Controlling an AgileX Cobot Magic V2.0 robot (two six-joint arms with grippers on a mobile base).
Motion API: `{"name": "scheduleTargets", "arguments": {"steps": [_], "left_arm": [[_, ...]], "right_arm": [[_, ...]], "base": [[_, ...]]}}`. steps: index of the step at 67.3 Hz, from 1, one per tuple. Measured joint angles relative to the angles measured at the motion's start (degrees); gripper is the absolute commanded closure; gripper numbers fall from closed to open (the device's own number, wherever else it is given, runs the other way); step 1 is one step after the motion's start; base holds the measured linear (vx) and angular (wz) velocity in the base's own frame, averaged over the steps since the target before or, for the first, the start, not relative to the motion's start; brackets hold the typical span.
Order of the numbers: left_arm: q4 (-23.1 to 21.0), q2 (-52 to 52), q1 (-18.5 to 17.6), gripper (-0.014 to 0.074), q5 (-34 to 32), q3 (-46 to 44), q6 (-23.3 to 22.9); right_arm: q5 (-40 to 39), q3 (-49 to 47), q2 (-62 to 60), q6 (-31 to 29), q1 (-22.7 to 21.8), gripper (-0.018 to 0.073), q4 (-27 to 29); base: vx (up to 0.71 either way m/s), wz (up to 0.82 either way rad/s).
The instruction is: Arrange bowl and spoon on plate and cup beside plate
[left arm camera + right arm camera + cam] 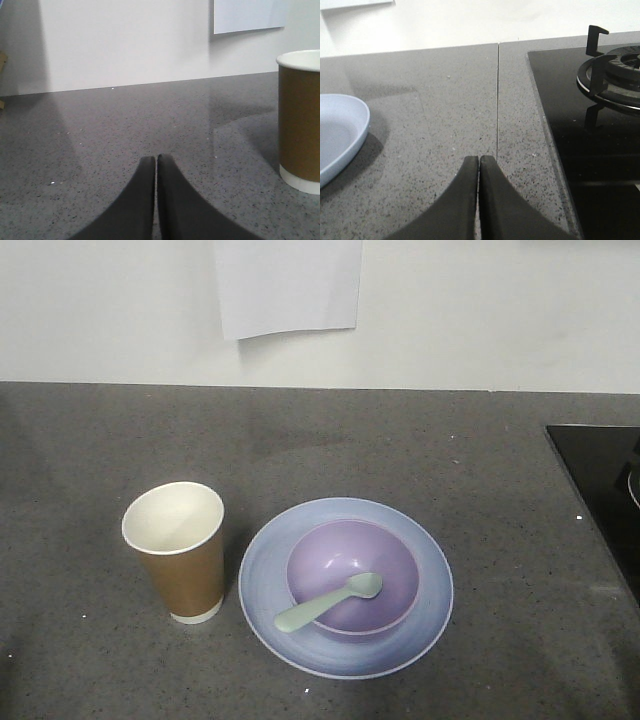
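We see the grey counter [420, 450] bearing the plate [345, 652], the bowl [350, 560] centred on it, the spoon [328, 603] resting in the bowl. The cup [176, 552] stands upright just beside the plate. Our left gripper [156, 162] and right gripper [479, 162] are both closed, empty.

Matte black left pincer [156, 165] and right pincer [479, 165], smooth curved fingers tapering to tips.

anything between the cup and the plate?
Nothing. In the exterior front view only a narrow strip of bare grey countertop separates the cup from the plate, darkened by the cup's shadow. They do not touch.
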Motion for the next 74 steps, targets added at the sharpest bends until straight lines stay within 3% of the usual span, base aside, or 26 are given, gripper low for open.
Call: {"name": "scheduleTargets", "arguments": {"steps": [25,74], "left_arm": [[0.0,0.0,0.0,0.0604,0.3,0.0,0.0],[0.0,0.0,0.0,0.0604,0.3,0.0,0.0]], "right_arm": [[0.9,0.1,-6.6,-0.3,-4.5,0.0562,0.4],[-0.3,0.1,-6.6,-0.3,-4.6,0.0562,0.1]], "base": [[0.0,0.0],[0.0,0.0]]}}
